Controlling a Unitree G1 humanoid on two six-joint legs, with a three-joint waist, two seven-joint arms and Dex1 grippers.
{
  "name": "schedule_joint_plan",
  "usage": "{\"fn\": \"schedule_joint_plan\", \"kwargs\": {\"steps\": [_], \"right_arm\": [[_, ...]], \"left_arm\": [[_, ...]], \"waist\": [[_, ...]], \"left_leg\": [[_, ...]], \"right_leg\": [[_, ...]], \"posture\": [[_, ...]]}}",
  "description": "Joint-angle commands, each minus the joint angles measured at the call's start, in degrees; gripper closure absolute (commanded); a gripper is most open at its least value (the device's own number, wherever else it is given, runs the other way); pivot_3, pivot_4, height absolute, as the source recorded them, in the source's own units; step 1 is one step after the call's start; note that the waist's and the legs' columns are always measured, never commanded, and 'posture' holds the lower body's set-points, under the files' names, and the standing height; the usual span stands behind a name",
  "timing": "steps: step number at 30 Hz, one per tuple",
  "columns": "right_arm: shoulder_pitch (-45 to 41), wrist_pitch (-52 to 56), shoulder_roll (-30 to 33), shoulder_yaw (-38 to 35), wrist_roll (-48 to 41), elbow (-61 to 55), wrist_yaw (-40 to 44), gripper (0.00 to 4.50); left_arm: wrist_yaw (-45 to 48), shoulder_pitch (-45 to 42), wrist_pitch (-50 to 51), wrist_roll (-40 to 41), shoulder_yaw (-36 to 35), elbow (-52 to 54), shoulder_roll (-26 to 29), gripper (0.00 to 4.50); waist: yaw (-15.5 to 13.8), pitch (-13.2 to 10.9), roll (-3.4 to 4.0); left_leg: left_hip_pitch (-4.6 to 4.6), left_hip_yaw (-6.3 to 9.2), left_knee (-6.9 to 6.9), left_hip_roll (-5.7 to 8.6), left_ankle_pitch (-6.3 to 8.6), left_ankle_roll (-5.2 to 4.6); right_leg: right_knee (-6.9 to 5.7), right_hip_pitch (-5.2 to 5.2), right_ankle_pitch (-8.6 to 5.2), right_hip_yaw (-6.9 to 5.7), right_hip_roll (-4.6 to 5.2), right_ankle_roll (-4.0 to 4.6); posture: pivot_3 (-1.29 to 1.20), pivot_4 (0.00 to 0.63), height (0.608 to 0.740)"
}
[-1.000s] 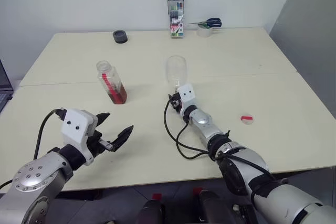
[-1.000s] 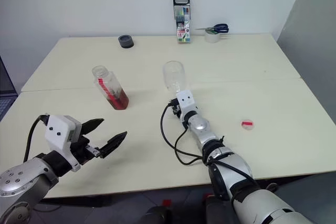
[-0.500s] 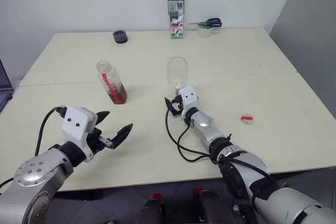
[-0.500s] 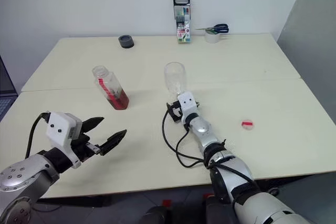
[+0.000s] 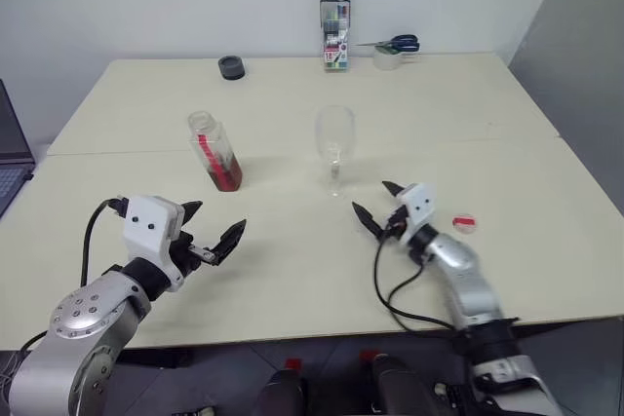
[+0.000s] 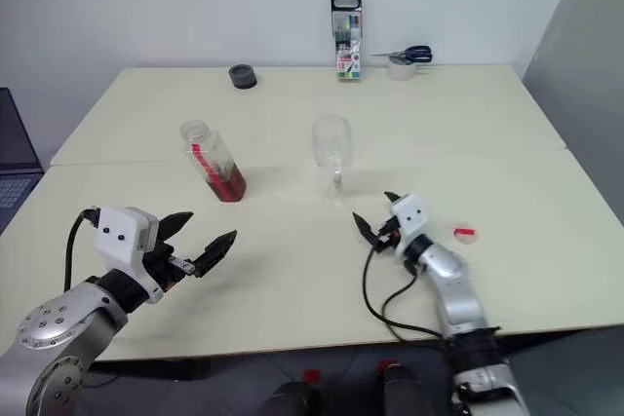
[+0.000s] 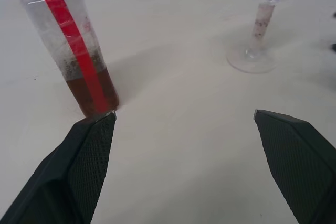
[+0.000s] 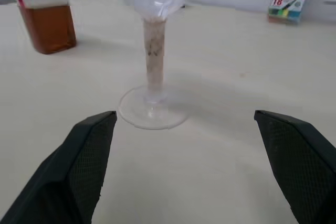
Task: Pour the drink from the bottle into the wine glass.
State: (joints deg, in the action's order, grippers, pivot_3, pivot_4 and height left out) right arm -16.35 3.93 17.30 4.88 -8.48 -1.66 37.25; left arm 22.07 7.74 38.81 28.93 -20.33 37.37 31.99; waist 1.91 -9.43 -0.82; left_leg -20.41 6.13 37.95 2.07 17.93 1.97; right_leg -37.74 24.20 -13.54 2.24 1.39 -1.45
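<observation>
The wine glass (image 5: 334, 148) stands upright and empty at mid-table (image 5: 507, 94). The uncapped bottle (image 5: 214, 150), its drink (image 5: 224, 172) low inside, stands to its left. Both hands are released: the left hand (image 5: 216, 233) nearer than the bottle, the right hand (image 5: 378, 206) just near-right of the glass. I judge pouring hasn't begun; next the left hand must reach and grasp the bottle.
</observation>
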Motion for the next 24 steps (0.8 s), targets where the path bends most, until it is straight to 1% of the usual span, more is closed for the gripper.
{"fn": "schedule_joint_plan", "kwargs": {"steps": [1,3,4,7,9,12,16,24], "right_arm": [[1.06,9.6,6.25,0.08,-8.04,-14.27,7.76,0.03],[0.23,17.41,13.22,-2.7,-17.15,-21.61,13.59,0.03],[-0.33,20.24,15.67,-3.7,-20.55,-24.01,15.45,0.03],[-4.6,28.6,19.63,-5.96,-29.1,-27.99,15.52,0.03],[-7.34,32.03,20.12,-6.52,-32.15,-29.11,13.98,0.03],[-10.09,35.22,18.9,-6.81,-34.79,-29.97,10.54,0.03],[-10.48,35.46,17.94,-6.86,-34.64,-30.95,7.94,0.03],[-10.96,36.16,17.31,-7.12,-35.83,-32.15,5.26,0.03]], "left_arm": [[-2.11,-0.62,-2.08,-1.31,-2.11,-0.95,-1.16,0.0],[-3.01,-1.44,-2.54,-1.44,-3.19,-2.47,-1.77,0.0],[-3.23,-1.83,-2.77,-1.58,-3.44,-3.13,-1.9,0.0],[-4.16,-4.47,-4.04,-2.87,-3.06,-6.38,-2.1,0.0],[-5.16,-6.38,-4.88,-3.93,-2.96,-8.61,-2.39,0.0],[-5.59,-9.28,-6.1,-4.92,-2.81,-11.73,-2.28,0.0],[-6.33,-14.96,-7.5,-6.39,-1.97,-15.97,-1.97,0.0],[-4.51,-19.42,-8.97,-7.3,-0.43,-20.02,-1.55,0.0]], "waist": [[0.07,0.01,-0.02],[-0.05,0.0,-0.02],[-0.15,-0.03,-0.02],[-0.22,-0.03,-0.08],[-0.22,-0.01,-0.1],[-0.26,0.01,-0.16],[-0.46,0.02,-0.17],[-0.52,0.02,-0.18]], "left_leg": [[0.05,-0.02,-0.01,-0.07,0.01,0.0],[0.08,0.0,-0.02,-0.13,0.04,-0.06],[0.07,0.0,0.0,-0.13,0.05,-0.07],[0.06,0.03,0.03,-0.09,0.06,-0.09],[0.07,0.02,0.03,-0.1,0.06,-0.1],[0.06,0.03,0.03,-0.1,0.05,-0.09],[-0.06,0.05,0.05,-0.03,0.03,-0.05],[-0.14,0.08,0.08,0.02,-0.06,0.12]], "right_leg": [[0.03,-0.05,0.0,0.0,-0.03,0.0],[0.03,-0.08,-0.01,-0.04,-0.07,0.01],[0.03,-0.09,-0.01,-0.06,-0.08,0.01],[0.07,-0.14,-0.01,-0.09,-0.06,0.01],[0.08,-0.14,-0.01,-0.09,-0.07,0.01],[0.09,-0.14,-0.01,-0.1,-0.08,0.02],[0.1,-0.07,0.0,-0.11,0.0,0.01],[0.11,-0.02,0.01,-0.13,0.1,0.0]], "posture": [[0.0,0.15,0.74],[0.0,0.15,0.74],[0.0,0.15,0.74],[0.0,0.15,0.74],[0.0,0.15,0.74],[0.0,0.15,0.74],[0.0,0.15,0.74],[0.0,0.15,0.74]]}}
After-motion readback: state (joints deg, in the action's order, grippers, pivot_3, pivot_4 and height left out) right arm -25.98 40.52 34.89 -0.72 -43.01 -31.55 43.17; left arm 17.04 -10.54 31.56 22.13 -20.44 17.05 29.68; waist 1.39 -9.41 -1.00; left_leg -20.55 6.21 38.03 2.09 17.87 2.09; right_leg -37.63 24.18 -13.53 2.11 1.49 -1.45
